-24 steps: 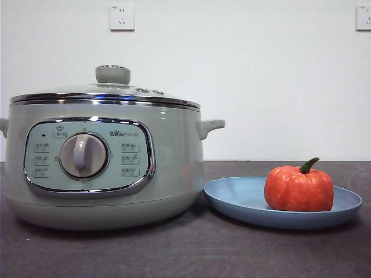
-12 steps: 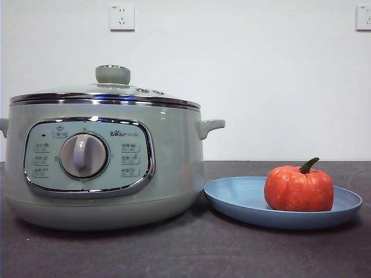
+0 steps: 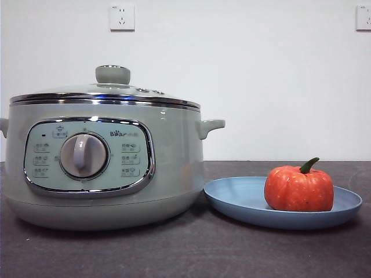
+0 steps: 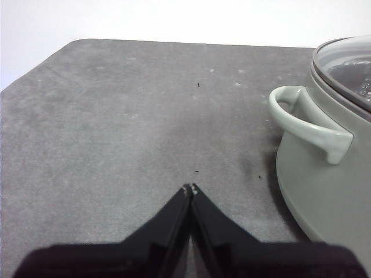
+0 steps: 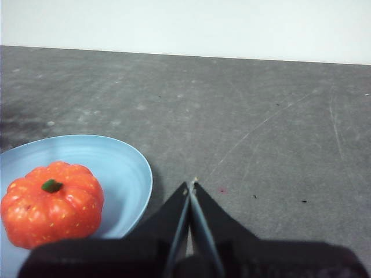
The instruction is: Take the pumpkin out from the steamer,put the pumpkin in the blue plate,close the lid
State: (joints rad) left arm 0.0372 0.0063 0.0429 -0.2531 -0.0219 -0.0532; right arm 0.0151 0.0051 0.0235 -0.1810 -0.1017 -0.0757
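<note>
You see the ribbed orange toy pumpkin [image 3: 299, 189] sitting in the shallow light-blue plate [image 3: 243, 200], and the chrome-rimmed glass lid [image 3: 104, 92] seated on the sage-green electric steamer [image 3: 174, 168], so the task looks complete. Your right gripper [image 5: 191, 184], jaws pressed together and empty, hangs just beside the plate; your left gripper [image 4: 189, 188], likewise closed, hangs over the dark surface [image 4: 116, 116] near the steamer's side handle.

"Bear" logo on steamer [image 3: 104, 168] control panel; button labels too small to read.
</note>
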